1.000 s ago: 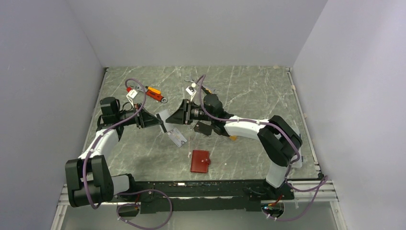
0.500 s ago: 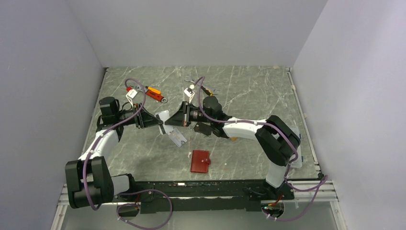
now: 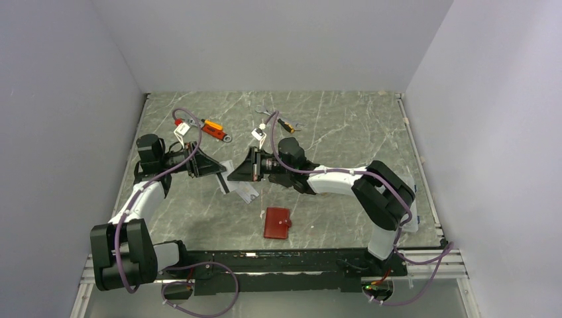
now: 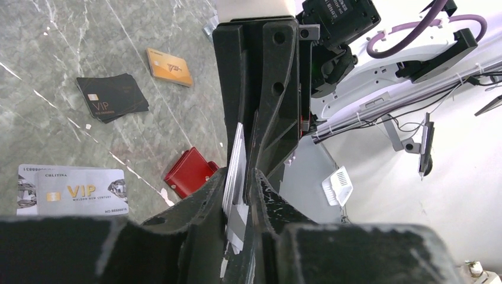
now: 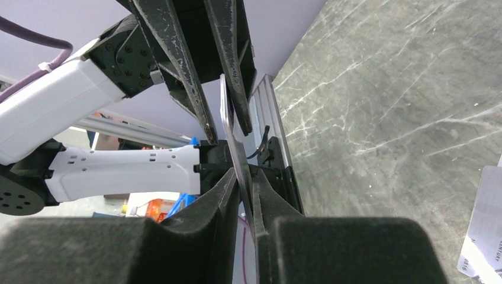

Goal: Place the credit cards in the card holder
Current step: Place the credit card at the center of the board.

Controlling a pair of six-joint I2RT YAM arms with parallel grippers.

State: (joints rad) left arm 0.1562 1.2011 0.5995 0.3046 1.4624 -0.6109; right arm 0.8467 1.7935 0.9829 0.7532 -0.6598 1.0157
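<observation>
The silver card point(image 4: 80, 190) reads "CHLITINA" and "VIP"; the black card point(image 4: 112, 97) also shows "VIP".

Edge-on, a silver card point(image 4: 235, 165) stands between the left gripper point(image 4: 238, 186)'s jaws, with a sliver of gap on each side. The right gripper point(image 4: 248, 139) pinches its far edge. Down on the marble table point(image 4: 71, 53): stacked black cards point(image 4: 112, 97), an orange-gold card point(image 4: 170, 66), the red card holder point(image 4: 189, 173), and two silver VIP cards point(image 4: 74, 189).
</observation>
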